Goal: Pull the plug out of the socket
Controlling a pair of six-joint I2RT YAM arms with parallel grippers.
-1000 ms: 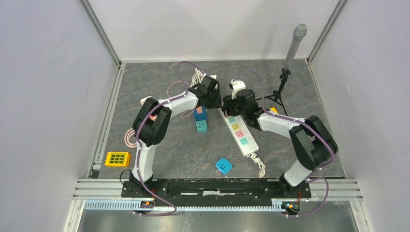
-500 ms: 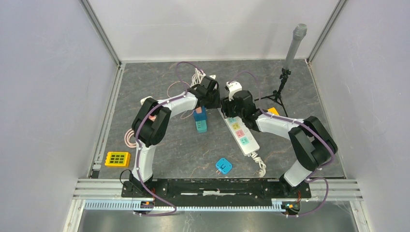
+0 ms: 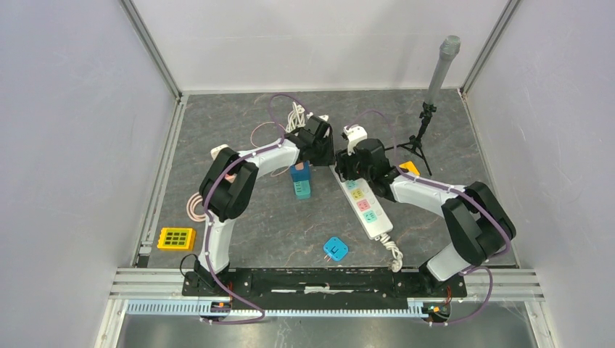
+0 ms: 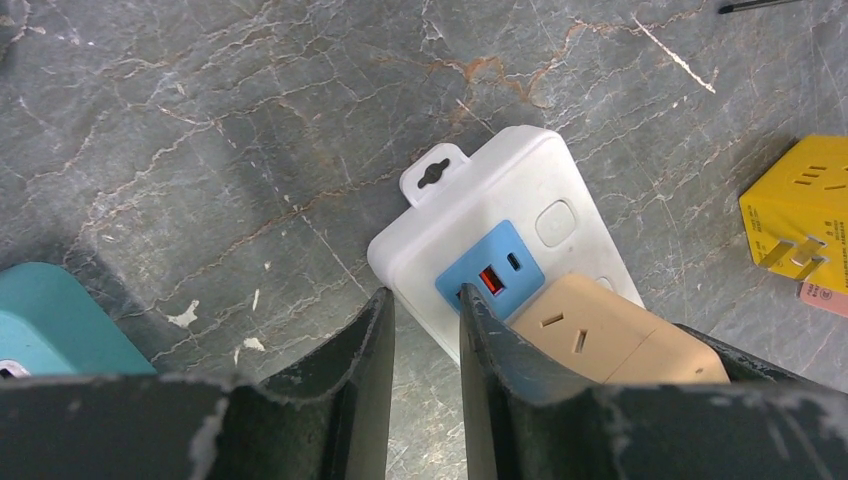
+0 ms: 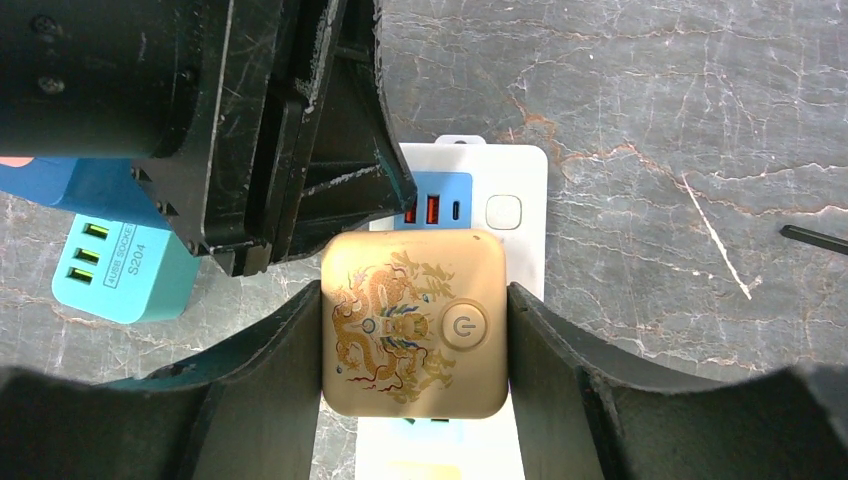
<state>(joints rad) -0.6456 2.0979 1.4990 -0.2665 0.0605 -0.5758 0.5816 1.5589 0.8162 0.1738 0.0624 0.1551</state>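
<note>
The right end effector [image 5: 414, 305] pinches the gold plug [image 5: 413, 322], seated at the far end of the power strip [image 5: 522, 180], by its flat sides. The left end effector [image 4: 425, 300], nearly pressed together, holds the strip's edge at that end. The plug is probably rigid, light and glossy.

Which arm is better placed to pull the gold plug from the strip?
Right: the right gripper clasps the gold plug on both sides; the left gripper, nearly shut, sits at the strip end.
</note>
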